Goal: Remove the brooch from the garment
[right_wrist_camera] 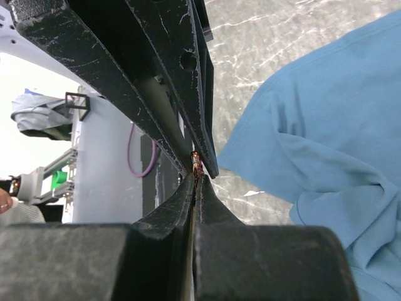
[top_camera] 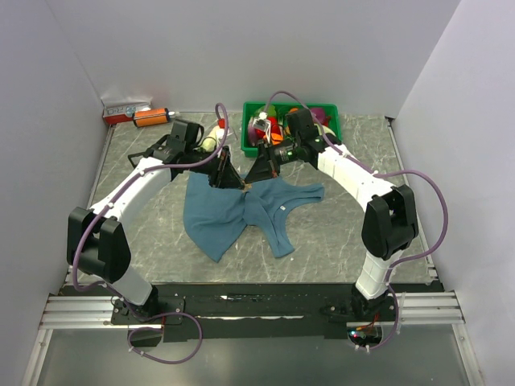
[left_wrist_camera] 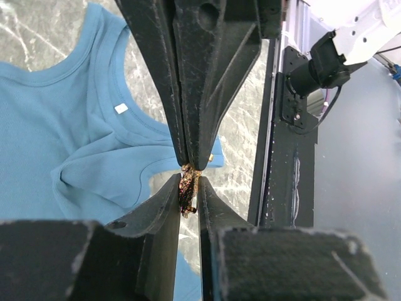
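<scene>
Left gripper [left_wrist_camera: 188,183] clamps the small reddish-brown and golden brooch [left_wrist_camera: 187,193] between narrowly parted jaws. Right gripper [left_wrist_camera: 191,164], jaws pressed together, meets it tip to tip from the right; whether it pinches cloth cannot be determined. Brooch long axis appears to run left-right, from one gripper toward the other. It is held in the air well above the teal-blue soft fabric sleeveless garment [left_wrist_camera: 56,125], which spreads nearward. Both arms reach inward, wrists pitched down.
</scene>
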Controlling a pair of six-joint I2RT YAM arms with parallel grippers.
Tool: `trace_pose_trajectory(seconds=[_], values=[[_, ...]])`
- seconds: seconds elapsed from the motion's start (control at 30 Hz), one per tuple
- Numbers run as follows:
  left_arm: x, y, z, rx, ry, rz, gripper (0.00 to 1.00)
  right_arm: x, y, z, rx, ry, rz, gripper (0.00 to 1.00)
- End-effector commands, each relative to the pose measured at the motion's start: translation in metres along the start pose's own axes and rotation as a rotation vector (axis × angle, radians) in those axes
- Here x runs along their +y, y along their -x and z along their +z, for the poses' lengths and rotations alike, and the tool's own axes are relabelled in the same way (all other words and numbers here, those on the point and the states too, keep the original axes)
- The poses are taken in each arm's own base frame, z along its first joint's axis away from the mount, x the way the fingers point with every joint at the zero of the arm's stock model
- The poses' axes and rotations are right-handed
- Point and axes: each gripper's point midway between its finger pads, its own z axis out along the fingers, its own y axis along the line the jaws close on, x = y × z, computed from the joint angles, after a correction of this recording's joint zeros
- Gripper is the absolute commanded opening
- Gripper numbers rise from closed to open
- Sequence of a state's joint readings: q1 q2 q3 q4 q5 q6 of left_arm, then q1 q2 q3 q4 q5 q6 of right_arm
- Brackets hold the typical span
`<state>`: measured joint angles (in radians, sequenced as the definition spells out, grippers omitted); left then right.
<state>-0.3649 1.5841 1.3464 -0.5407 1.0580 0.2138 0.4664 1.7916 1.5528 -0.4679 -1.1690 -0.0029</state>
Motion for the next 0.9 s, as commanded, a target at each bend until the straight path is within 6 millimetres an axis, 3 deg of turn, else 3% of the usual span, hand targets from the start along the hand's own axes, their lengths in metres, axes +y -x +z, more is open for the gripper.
trace_pose_trajectory(seconds=[0.0, 0.3, 0.57, 0.87], values=[[0.028, 0.01, 0.004, -0.016, 0.11, 0.071, 0.15, 0.054, 0.017, 0.003, -0.001, 0.103, -0.087, 0.0], [0.034, -0.001, 0.012, 0.058, 0.164, 0.141, 0.2, 0.053, 0.021, 0.005, -0.008, 0.1, -0.096, 0.0], [0.035, -0.001, 0.012, 0.057, 0.181, 0.122, 0.3, 0.046, 0.025, 0.004, -0.01, 0.068, -0.13, 0.0], [0.045, 0.001, 0.01, 0.077, 0.222, 0.144, 0.33, 0.046, 0.033, 0.003, -0.019, 0.058, -0.148, 0.0]])
